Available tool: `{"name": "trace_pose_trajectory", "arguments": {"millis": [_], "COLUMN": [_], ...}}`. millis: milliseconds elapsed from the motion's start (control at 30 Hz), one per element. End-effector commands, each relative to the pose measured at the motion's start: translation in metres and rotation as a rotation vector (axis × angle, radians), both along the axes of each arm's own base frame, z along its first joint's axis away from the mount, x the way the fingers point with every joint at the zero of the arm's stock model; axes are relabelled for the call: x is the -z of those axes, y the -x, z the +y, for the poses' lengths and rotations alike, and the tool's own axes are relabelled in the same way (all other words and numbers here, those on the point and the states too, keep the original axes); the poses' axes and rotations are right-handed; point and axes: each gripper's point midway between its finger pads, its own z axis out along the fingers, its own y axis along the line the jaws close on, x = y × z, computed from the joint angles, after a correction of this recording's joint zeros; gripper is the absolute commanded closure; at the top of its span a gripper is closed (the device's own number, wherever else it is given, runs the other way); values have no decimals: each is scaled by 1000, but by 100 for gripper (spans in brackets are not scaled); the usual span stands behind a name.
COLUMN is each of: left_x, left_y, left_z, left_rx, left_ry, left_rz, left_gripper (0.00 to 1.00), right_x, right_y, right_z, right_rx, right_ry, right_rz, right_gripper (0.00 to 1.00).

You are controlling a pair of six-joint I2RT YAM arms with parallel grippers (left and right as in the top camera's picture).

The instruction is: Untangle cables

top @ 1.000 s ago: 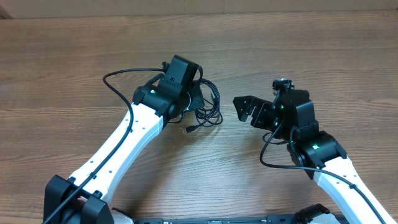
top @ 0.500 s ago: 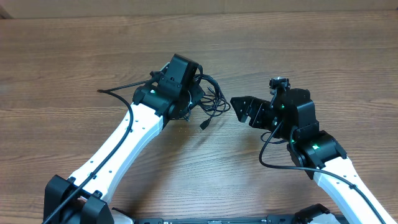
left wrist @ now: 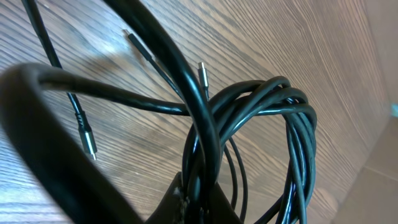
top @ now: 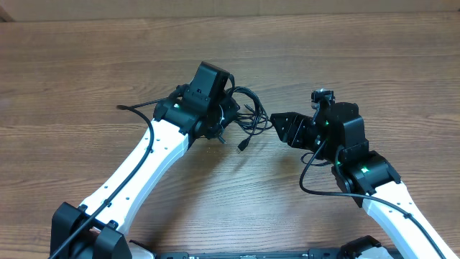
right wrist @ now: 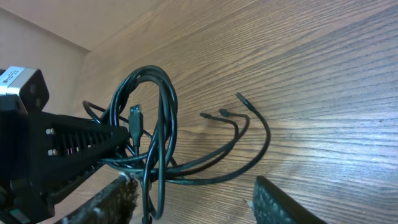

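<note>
plainly unfinished: the cables (top: 246, 117) hang as one bunched coil near the middle of the table (top: 345, 57), several loops wound through each other, with loose plug ends (right wrist: 239, 96) trailing toward the wood. the left gripper (top: 227, 121) is clenched on the cables and holds the coil up. the right gripper (top: 276, 124) sits just beside the coil, jaws apart, one strand close to a finger but nothing clamped. no cord lies separate; by my judgement, all the pulling apart remains to be done.
</note>
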Motion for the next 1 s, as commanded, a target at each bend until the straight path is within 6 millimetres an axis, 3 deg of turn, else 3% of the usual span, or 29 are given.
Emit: {"name": "trace_pose_trajectory", "arguments": {"millis": [0,533,700,967], "left_x": [-3,-9,-10,-16], "left_y": [2,2,3,5], "left_z": [-10,-21,-24,-35], "left_rx": [20,53,65,132], "left_ry": [57,110,125,170], "left_rz": [16,8,13,-2], "left_gripper": [96,96,96,96], "right_x": [-10,2,4,24], "right_y": [-3,-8,-9,-13], "right_z": [2,4,2,2], "right_rx": [-8,-8,0,-8], "right_ry": [-11,-1,11,52], "right_rz": [-25,5,5,44], "right_gripper": [46,56,64,70]}}
